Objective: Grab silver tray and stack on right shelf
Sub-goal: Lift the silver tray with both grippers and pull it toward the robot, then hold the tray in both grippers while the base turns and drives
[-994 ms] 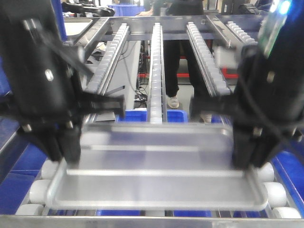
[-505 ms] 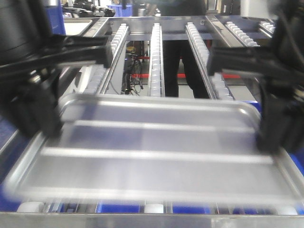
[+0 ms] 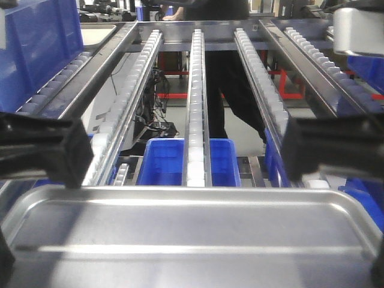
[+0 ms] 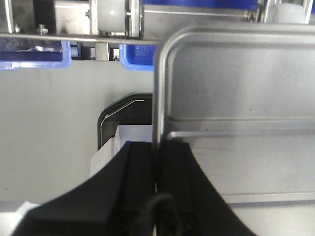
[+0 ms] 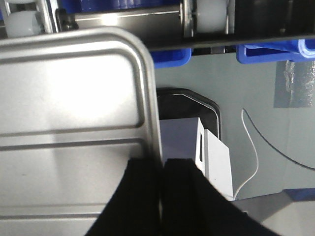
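Left hand [image 4: 157, 153] and right hand [image 5: 161, 167] each pinch a short rim of the silver tray [image 3: 192, 240]. The tray hangs between them at the near end of the roller rack [image 3: 198, 90].

Risk: the grip is on thin rims only, so uneven travel could twist or drop the tray, and its far edge may catch a roller rail.

Beyond the hands: blue bins [image 3: 165, 162] under the rails, and a person [image 3: 231, 72] behind the rack

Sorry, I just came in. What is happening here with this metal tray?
The robot's two arms hold the silver tray between them. The left gripper is shut on the tray's left rim and the right gripper on its right rim. The tray hangs just in front of the roller rack, mostly over the floor, and is not resting on the rollers.
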Controlling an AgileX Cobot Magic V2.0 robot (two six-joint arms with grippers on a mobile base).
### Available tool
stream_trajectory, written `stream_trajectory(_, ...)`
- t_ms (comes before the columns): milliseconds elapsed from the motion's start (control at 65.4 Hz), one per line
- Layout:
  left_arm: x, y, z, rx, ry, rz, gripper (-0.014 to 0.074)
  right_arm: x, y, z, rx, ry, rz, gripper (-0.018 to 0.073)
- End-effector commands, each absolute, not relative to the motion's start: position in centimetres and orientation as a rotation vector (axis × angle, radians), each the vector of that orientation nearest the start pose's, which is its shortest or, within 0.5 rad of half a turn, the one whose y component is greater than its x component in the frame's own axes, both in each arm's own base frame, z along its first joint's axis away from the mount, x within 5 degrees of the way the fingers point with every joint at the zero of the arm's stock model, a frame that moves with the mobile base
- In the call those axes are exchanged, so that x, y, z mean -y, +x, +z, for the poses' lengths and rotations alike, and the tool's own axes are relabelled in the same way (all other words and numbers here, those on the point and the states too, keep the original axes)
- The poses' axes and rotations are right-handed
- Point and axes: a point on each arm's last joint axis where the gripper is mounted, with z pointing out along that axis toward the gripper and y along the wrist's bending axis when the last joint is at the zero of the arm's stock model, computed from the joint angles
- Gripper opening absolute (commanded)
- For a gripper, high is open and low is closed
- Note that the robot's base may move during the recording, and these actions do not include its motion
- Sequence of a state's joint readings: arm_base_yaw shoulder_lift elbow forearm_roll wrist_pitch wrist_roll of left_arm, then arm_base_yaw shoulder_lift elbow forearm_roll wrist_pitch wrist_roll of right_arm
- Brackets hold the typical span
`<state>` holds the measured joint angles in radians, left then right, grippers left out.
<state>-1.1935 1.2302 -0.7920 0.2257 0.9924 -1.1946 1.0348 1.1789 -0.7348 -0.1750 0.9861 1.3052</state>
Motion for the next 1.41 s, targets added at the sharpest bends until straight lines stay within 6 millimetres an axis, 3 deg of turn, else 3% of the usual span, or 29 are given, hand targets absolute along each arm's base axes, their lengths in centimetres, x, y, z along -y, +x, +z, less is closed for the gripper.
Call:
stream_trajectory(0, 17.99, 8.97, 25.83, -2.844, 0.159, -0.158, -0.0100, -15.58, 10.52, 25.48, -2.840, 0.248, 0.187, 0.0071)
stream_trajectory(1391, 17.55, 8.87, 25.76, -2.860, 0.162, -0.090, -0.0100, -15.96, 10.28, 25.56, -2.829, 0.222, 0.215, 0.0069)
